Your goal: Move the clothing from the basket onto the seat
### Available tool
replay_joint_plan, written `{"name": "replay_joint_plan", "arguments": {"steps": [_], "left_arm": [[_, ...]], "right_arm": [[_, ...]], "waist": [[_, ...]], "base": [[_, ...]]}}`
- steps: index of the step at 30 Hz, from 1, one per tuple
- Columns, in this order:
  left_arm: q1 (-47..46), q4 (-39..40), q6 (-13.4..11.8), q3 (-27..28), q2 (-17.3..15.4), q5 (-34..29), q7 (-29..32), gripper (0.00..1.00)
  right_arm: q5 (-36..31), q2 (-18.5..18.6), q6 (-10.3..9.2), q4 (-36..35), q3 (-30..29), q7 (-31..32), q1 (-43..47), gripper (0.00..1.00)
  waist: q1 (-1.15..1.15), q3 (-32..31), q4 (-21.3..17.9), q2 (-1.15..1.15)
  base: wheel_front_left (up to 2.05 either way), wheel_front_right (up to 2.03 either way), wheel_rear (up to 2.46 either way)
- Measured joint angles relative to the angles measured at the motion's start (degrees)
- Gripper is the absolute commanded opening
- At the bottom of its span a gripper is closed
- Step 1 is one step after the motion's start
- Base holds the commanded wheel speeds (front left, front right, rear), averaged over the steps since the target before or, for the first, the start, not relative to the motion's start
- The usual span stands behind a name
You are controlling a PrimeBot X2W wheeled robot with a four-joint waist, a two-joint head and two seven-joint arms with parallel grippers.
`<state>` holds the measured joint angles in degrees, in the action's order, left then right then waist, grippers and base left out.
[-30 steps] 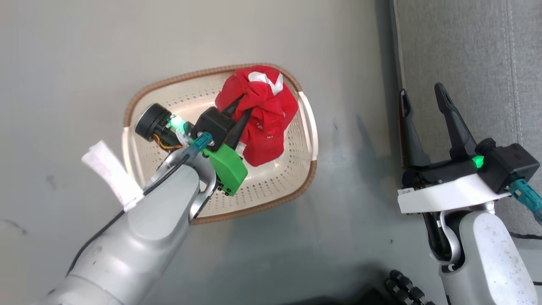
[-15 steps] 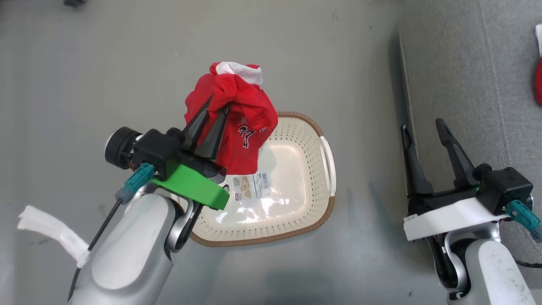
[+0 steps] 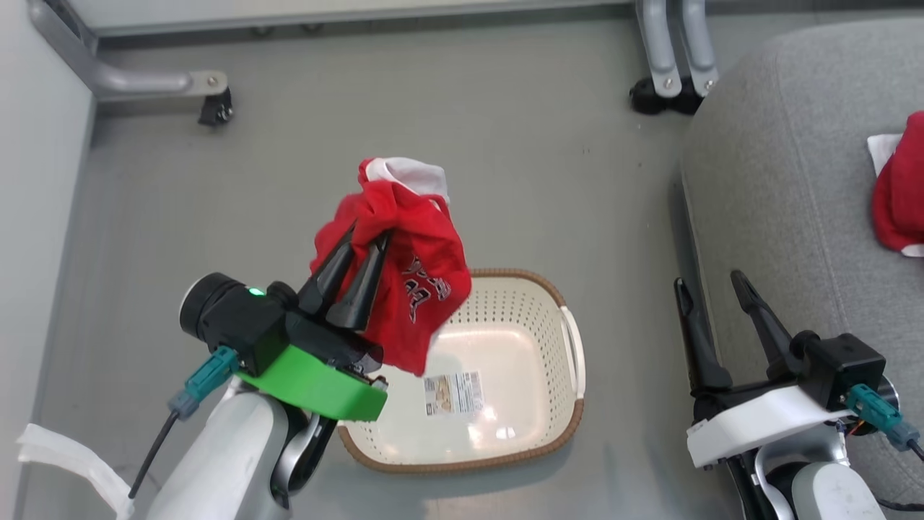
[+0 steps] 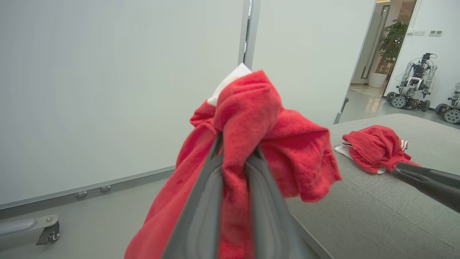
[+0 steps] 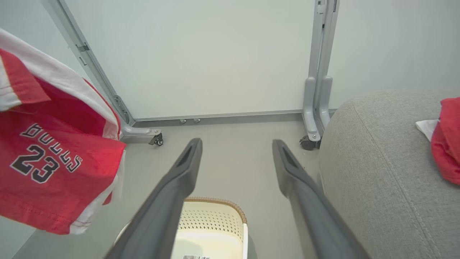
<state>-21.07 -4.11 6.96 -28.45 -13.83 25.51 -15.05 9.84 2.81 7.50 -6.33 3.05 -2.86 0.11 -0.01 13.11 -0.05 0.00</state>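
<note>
The left pincer [image 3: 367, 238] is clamped narrow on a bunched red garment [image 3: 422, 289]; the garment hangs in the air, lifted clear of the basket [image 3: 530, 318], and in the head view it overlaps the basket's far left corner; white trim pokes out at its top and dark lettering shows on its side. The basket stands on the floor [image 3: 541, 144], near the seat's left edge; its inside looks bare down to the barcode sticker [image 3: 452, 392], so I judge nothing more is left in it to fetch, though the arm and the cloth hide its left end. A second red garment [image 3: 899, 195] lies crumpled on the seat [image 3: 779, 217], well in from that left edge; that piece counts as done. The right pincer [image 3: 707, 282] stands wide and holds nothing, over the seat's left edge. What is left, as I read it: carry the held garment across to the seat, lay it on the cushion and let go; by that count the task is well past halfway.
</note>
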Motion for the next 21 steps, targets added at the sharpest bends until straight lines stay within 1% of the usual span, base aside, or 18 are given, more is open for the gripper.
{"name": "replay_joint_plan", "arguments": {"steps": [5,14,21], "left_arm": [[2.75,0.51,0.14,-0.98,-0.59,0.77,0.0,0.0],[6.57,0.51,0.08,-1.48,-0.57,2.19,0.0,0.0],[8.52,0.56,-0.73,-1.74,-0.69,2.61,0.02,0.0]], "right_arm": [[0.16,0.01,0.0,-0.53,0.69,0.79,2.04,1.0],[0.76,0.01,0.0,-1.64,0.8,1.89,5.42,1.0],[0.76,0.01,0.0,-2.59,0.38,2.55,7.56,1.0]], "waist": [[0.0,-3.97,0.28,0.0],[0.0,-9.79,0.16,0.0],[0.0,-13.17,-0.19,0.0]], "base": [[0.0,0.0,0.0],[0.0,0.0,0.0],[0.0,0.0,0.0]]}}
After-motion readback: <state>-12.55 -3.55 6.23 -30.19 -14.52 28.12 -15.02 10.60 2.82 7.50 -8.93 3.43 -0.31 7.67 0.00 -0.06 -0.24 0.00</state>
